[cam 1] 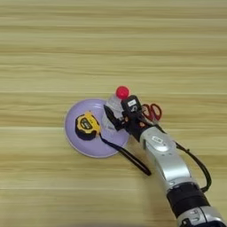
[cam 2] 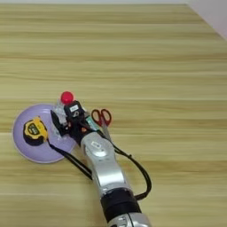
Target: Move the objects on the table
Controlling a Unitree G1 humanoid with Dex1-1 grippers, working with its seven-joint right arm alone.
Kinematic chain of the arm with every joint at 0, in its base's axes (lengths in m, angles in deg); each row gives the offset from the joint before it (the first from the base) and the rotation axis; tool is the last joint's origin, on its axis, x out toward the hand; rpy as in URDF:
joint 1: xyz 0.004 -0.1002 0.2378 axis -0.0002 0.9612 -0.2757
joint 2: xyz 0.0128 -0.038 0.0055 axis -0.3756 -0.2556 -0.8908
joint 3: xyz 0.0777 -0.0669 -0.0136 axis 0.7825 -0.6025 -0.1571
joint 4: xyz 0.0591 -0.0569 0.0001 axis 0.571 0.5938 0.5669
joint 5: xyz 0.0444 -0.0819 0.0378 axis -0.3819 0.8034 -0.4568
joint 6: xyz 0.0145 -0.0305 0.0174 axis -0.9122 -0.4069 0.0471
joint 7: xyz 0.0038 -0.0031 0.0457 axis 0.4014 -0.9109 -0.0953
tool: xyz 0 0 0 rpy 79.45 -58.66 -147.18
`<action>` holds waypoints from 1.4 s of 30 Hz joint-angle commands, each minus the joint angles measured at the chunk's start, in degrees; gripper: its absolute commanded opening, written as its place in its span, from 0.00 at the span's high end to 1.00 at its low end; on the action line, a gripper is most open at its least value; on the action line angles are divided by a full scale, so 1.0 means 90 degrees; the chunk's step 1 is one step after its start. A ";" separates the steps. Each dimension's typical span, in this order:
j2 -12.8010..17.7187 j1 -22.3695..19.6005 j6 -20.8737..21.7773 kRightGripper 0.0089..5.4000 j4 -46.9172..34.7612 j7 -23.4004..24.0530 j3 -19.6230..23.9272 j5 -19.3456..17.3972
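Tape measure (cam 1: 87, 126) is sitting on purple plate (cam 1: 75, 142), w/ right gripper (cam 1: 116, 116) jaws around clear bottle (cam 1: 116, 102) at plate's right rim, scissors (cam 2: 102, 118) lying on worktop (cam 1: 113, 44), prob. awaiting a move.

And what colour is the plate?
Light purple; the plate shows best in the left eye view.

Pale floor or wall (cam 2: 213, 13) past the far right corner.

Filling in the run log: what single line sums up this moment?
right gripper: at clear bottle, grip unclear | tape measure: on purple plate | scissors: on table
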 commanded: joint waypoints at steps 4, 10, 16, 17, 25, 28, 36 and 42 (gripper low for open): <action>0.0083 -0.0426 0.0167 0.39 -0.0201 0.0170 0.0022 0.0123; 0.0098 -0.0425 0.0143 0.23 -0.0200 0.0190 0.0022 0.0164; 0.0099 -0.0426 0.0140 0.13 -0.0189 0.0199 0.0025 0.0182; 0.0100 -0.0427 0.0142 0.11 -0.0187 0.0200 0.0024 0.0184; 0.0108 -0.0422 0.0162 0.00 -0.0192 0.0211 0.0019 0.0195; 0.0108 -0.0413 0.0159 0.00 -0.0207 0.0212 0.0019 0.0196; 0.0098 -0.0410 0.0161 0.00 -0.0221 0.0221 0.0043 0.0169; 0.0073 -0.0373 0.0299 0.00 -0.0398 0.0180 0.0062 0.0095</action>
